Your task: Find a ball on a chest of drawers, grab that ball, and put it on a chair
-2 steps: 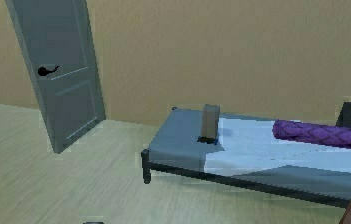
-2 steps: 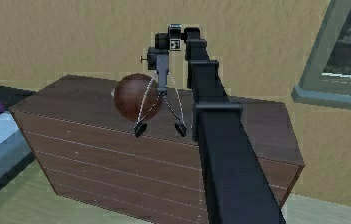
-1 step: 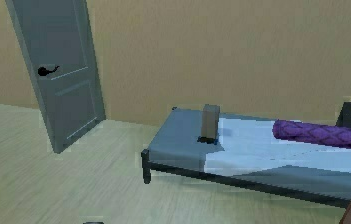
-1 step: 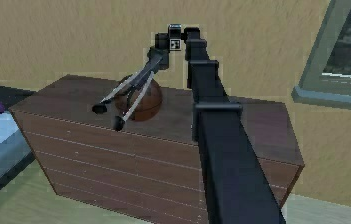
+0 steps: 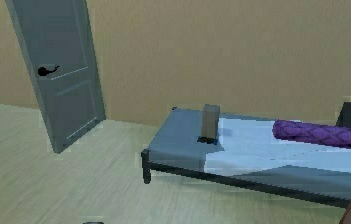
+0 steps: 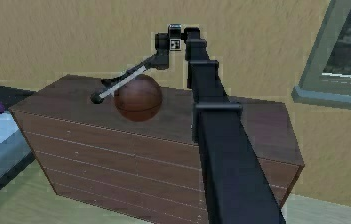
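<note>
Ball [image 6: 139,98] rests on chest of drawers [image 6: 73,135], about mid-top. Gripper [image 6: 99,97] is at the ball. Finger state and whether it holds anything: cannot tell. Ball judged light, smooth and prone to roll (basketball-like), so grasp across its widest girth.
</note>
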{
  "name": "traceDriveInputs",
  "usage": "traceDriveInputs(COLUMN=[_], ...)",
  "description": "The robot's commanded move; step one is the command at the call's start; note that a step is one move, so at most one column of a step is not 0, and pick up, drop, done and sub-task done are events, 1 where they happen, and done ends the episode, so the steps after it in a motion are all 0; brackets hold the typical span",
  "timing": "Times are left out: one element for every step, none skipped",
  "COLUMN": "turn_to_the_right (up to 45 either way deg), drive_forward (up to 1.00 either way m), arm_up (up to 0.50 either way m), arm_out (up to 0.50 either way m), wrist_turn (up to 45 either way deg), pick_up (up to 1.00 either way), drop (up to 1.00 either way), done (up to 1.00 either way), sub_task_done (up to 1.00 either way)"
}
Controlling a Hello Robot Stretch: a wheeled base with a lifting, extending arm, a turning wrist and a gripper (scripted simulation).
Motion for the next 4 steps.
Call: traceDriveInputs(turn_to_the_right=[0.0, 0.0, 0.0, 0.0], drive_forward=[0.00, 0.00, 0.00, 0.00], arm_up=[0.00, 0.00, -0.16, 0.00], arm_out=[0.00, 0.00, 0.00, 0.00], wrist_turn=[45.0, 3.0, 0.0, 0.0], pick_up=[0.00, 0.00, 0.00, 1.00], drop=[0.00, 0.00, 0.00, 0.00], done=[0.00, 0.00, 0.00, 0.00], sub_task_done=[0.00, 0.00, 0.00, 0.00])
